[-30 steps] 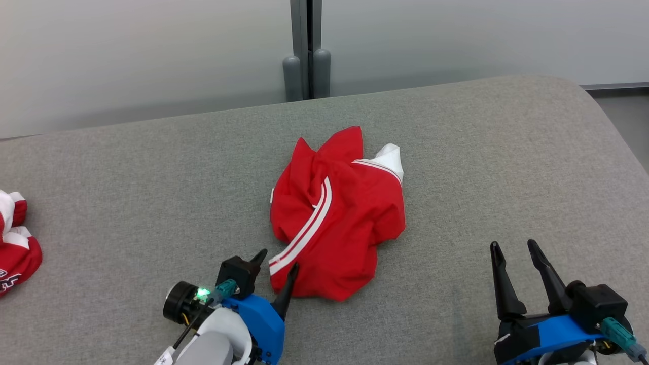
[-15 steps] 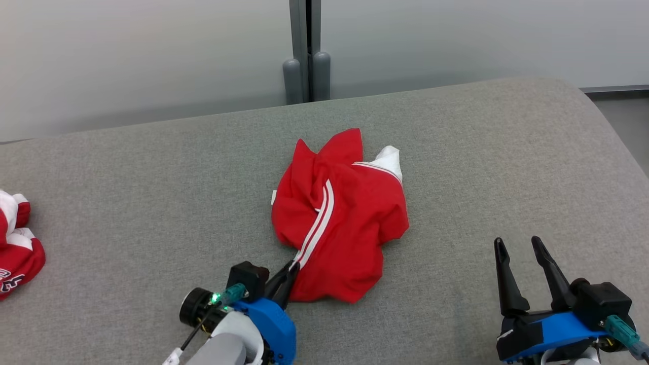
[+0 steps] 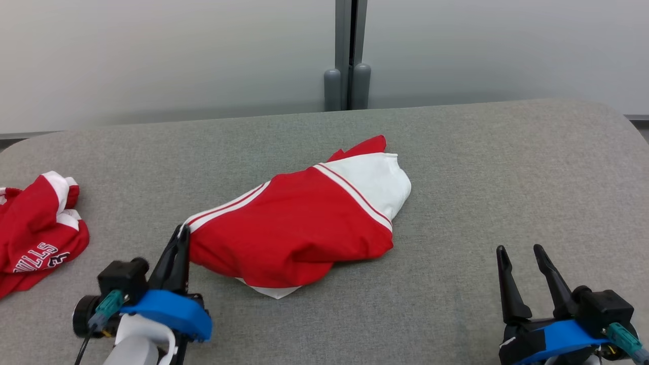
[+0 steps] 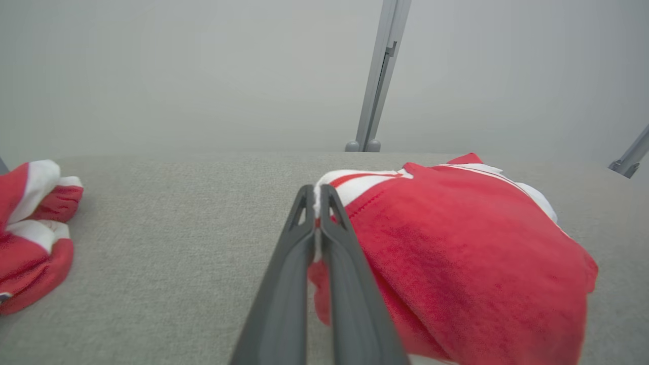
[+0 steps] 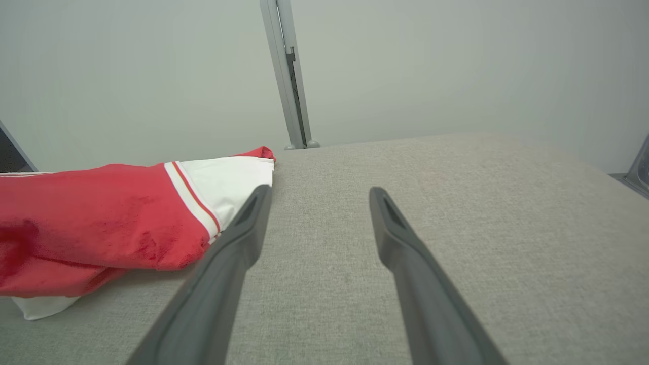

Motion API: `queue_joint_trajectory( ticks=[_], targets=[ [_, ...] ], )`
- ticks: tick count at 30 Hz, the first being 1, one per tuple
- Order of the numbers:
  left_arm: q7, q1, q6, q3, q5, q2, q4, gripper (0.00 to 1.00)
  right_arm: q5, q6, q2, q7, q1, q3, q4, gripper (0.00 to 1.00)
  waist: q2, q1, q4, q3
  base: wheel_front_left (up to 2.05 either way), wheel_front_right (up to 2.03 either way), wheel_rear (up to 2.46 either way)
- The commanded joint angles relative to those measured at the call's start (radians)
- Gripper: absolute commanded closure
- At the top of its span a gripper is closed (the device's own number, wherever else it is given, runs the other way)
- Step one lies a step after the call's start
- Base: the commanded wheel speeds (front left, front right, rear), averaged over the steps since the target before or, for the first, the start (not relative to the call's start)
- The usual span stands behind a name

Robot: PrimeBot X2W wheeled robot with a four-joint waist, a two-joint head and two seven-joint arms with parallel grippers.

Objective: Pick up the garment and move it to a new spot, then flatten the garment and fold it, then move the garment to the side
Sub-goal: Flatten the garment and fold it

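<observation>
Left of garment (image 3: 294,228), second red shirt (image 3: 38,238)

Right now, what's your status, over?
Left gripper shut on red garment, striped edge. Right gripper open, empty. Lettered red jersey far left, apart.

the left claw (image 3: 181,232) has clamped shut on the striped hem of the garment (image 3: 294,228) and pulled it sideways; the crumpled heap now stretches long beyond the claw's tips.

White block lettering on the second red garment (image 3: 38,253), slightly tilted, creased, not fully legible
</observation>
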Motion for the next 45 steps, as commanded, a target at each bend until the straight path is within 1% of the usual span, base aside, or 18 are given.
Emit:
queue_joint_trajectory(
  ticks=[1, 6, 10, 12, 16, 17, 18, 20, 24, 26, 28, 31, 34, 36, 39, 42, 45],
  targets=[
    [-0.005, 0.036, 0.011, 0.021, 0.006, 0.008, -0.025, 1.0, 0.008, 0.0, -0.002, -0.001, 0.006, -0.001, 0.0, 0.0, 0.0, 0.0001, 0.008, 0.002, 0.0, 0.0, 0.0],
    [-0.005, 0.196, 0.057, 0.126, -0.007, 0.029, -0.114, 1.0, 0.013, 0.0, -0.002, -0.002, 0.006, 0.003, 0.005, 0.0, 0.0, 0.0001, 0.03, 0.005, 0.0, 0.0, 0.0],
    [-0.005, 0.294, 0.108, 0.186, -0.005, 0.022, -0.149, 1.0, 0.013, 0.0, -0.003, -0.002, 0.004, 0.006, 0.009, 0.0, 0.0, 0.0001, 0.042, 0.007, 0.0, 0.0, 0.0],
    [-0.005, 0.335, 0.117, 0.2, -0.003, 0.025, -0.147, 1.0, 0.012, 0.0, -0.002, -0.002, 0.002, 0.007, 0.012, 0.0, 0.0, 0.0001, 0.045, 0.007, 0.0, 0.0, 0.0],
    [-0.005, 0.358, 0.111, 0.204, -0.001, 0.022, -0.145, 1.0, 0.012, 0.0, -0.003, -0.002, 0.0, 0.011, 0.015, 0.0, 0.0, 0.0001, 0.048, 0.006, 0.0, 0.0, 0.0],
    [-0.005, 0.353, 0.119, 0.208, 0.005, 0.021, -0.152, 0.67, 0.012, 0.0, -0.003, -0.001, -0.001, 0.012, 0.016, 0.0, 0.0, 0.0001, 0.048, 0.005, 0.0, 0.0, 0.0],
    [-0.005, 0.343, 0.124, 0.215, 0.01, 0.018, -0.164, 0.0, 0.012, 0.0, -0.002, 0.0, -0.001, 0.013, 0.016, 0.0, 0.0, 0.0001, 0.048, 0.005, 0.0, 0.0, 0.0],
    [-0.005, 0.325, 0.122, 0.227, 0.023, 0.01, -0.195, 0.0, 0.011, 0.0, -0.002, 0.001, -0.004, 0.015, 0.017, 0.0, 0.0, 0.0001, 0.047, 0.003, 0.0, 0.0, 0.0],
    [-0.005, 0.282, 0.1, 0.247, 0.077, -0.01, -0.282, 0.0, 0.01, 0.0, -0.003, 0.002, -0.007, 0.016, 0.02, 0.0, 0.0, 0.0001, 0.04, 0.002, 0.0, 0.0, 0.0],
    [-0.005, 0.256, 0.086, 0.242, 0.101, -0.026, -0.312, 0.0, 0.009, 0.0, -0.002, 0.002, -0.01, 0.019, 0.022, 0.0, 0.0, 0.0001, 0.036, 0.003, 0.0, 0.0, 0.0],
    [-0.005, 0.209, 0.071, 0.228, 0.125, -0.03, -0.314, 0.0, 0.011, 0.0, -0.002, 0.002, -0.013, 0.021, 0.023, 0.0, 0.0, 0.0001, 0.031, 0.006, 0.0, 0.0, 0.0],
    [-0.004, 0.092, 0.034, 0.191, 0.154, -0.027, -0.282, 0.0, 0.011, 0.0, -0.003, 0.003, -0.021, 0.028, 0.024, 0.0, 0.0, 0.0001, 0.022, 0.015, 0.0, 0.0, 0.0],
    [0.027, -0.053, -0.015, 0.161, 0.171, -0.013, -0.232, 0.0, 0.007, 0.0, -0.003, 0.005, -0.034, 0.038, 0.022, 0.0, 0.0, 0.0001, 0.008, 0.034, 0.0, 0.0, 0.0],
    [0.062, -0.149, -0.05, 0.142, 0.177, 0.002, -0.188, 0.0, 0.006, 0.0, -0.002, 0.005, -0.05, 0.047, 0.019, 0.0, 0.0, 0.0001, -0.007, 0.052, 0.0, 0.0, 0.0],
    [0.118, -0.286, -0.091, 0.112, 0.167, 0.02, -0.116, 0.0, 0.013, 0.0, -0.003, 0.001, -0.074, 0.055, 0.021, 0.0, 0.0, 0.0001, -0.034, 0.085, 0.0, 0.0, 0.0],
    [0.175, -0.404, -0.116, 0.075, 0.142, 0.041, -0.036, 0.0, 0.022, 0.0, -0.003, -0.006, -0.094, 0.065, 0.03, 0.0, 0.0, 0.0001, -0.063, 0.116, 0.0, 0.0, 0.0],
    [0.251, -0.481, -0.125, 0.002, 0.105, 0.062, 0.053, 0.0, 0.029, 0.0, -0.002, -0.013, -0.114, 0.07, 0.041, 0.0, 0.0, 0.0001, -0.092, 0.14, 0.0, 0.0, 0.0]
  ],
)
